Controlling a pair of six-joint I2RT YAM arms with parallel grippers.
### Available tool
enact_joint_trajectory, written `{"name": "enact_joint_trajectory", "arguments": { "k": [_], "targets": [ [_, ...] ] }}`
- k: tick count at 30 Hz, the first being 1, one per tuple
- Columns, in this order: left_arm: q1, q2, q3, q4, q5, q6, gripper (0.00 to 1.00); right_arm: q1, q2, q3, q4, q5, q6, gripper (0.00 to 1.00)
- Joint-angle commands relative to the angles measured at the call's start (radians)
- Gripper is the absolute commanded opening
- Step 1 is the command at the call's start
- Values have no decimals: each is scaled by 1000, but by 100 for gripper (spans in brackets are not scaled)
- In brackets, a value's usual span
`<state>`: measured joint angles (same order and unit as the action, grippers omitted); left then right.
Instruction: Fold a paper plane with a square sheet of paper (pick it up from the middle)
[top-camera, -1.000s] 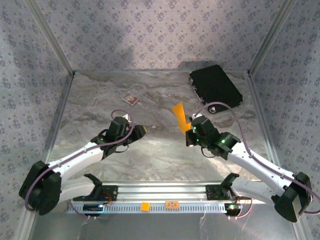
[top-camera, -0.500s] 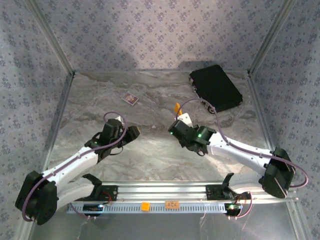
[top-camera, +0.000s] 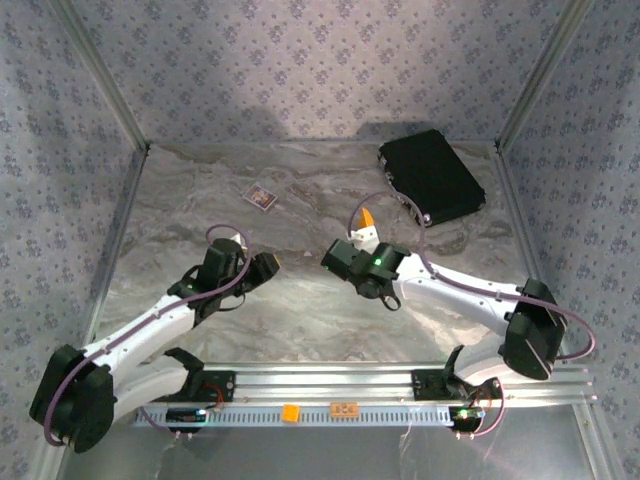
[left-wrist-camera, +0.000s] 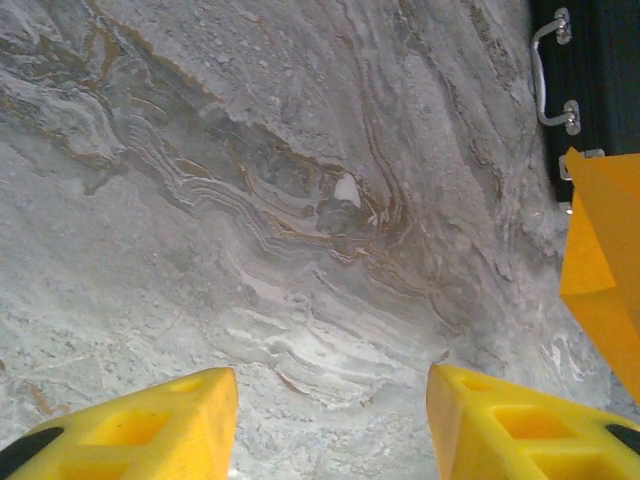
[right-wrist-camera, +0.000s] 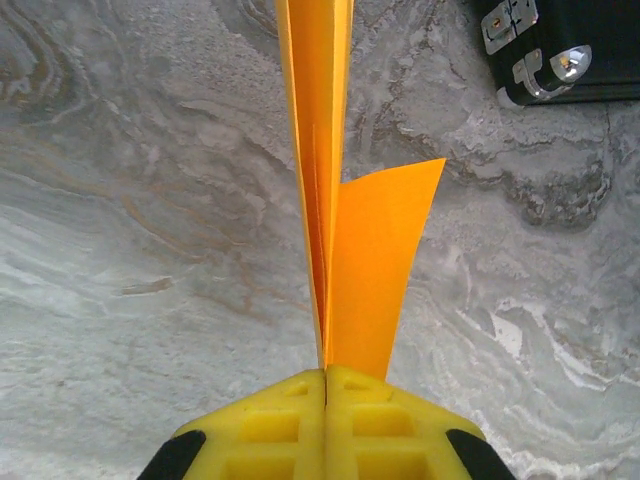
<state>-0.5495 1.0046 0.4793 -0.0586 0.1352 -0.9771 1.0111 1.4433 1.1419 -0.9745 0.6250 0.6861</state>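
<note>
The orange-yellow paper (right-wrist-camera: 328, 150) is folded into a narrow creased shape and held on edge above the table, with one flap (right-wrist-camera: 378, 265) splaying to the right. My right gripper (right-wrist-camera: 326, 372) is shut on its near end. In the top view the right gripper (top-camera: 367, 230) is near the table's middle, and a tip of the paper (top-camera: 368, 215) pokes out beyond it. My left gripper (top-camera: 272, 263) is open and holds nothing, to the left of the paper. Its fingers (left-wrist-camera: 140, 430) stand wide apart over bare table, and the paper (left-wrist-camera: 605, 260) shows at the right edge.
A black case (top-camera: 432, 175) lies at the back right, with its latches (right-wrist-camera: 545, 60) close to the paper's right. A small card (top-camera: 261, 196) lies at the back left of centre. A tiny orange tag (top-camera: 290, 412) sits on the front rail. Patterned walls enclose the marble-look table (top-camera: 200, 190).
My right gripper has turned nearly on the spot with the paper, which now shows less from above. My left gripper has drawn back slightly to the left.
</note>
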Motion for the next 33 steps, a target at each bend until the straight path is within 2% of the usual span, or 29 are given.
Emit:
{"name": "enact_joint_trajectory", "arguments": {
  "k": [1,8,16,24,31,33],
  "targets": [
    [7,-35,13,-47,23,7,53,25,44,77,-117,13,93,0],
    [18,-25,25,-40,43,4,53,30,88,128,-158,22,85,0],
    [25,-39,24,-56,35,18,53,25,71,74,-142,93,73,0],
    [40,-88,45,-145,-35,21,53,22,175,43,-100,136,14,1],
    [78,-219,41,-268,-124,25,53,54,301,12,25,60,-92,2],
    [89,-250,40,-290,-130,27,53,66,329,11,85,-8,-125,3]
  ]
}}
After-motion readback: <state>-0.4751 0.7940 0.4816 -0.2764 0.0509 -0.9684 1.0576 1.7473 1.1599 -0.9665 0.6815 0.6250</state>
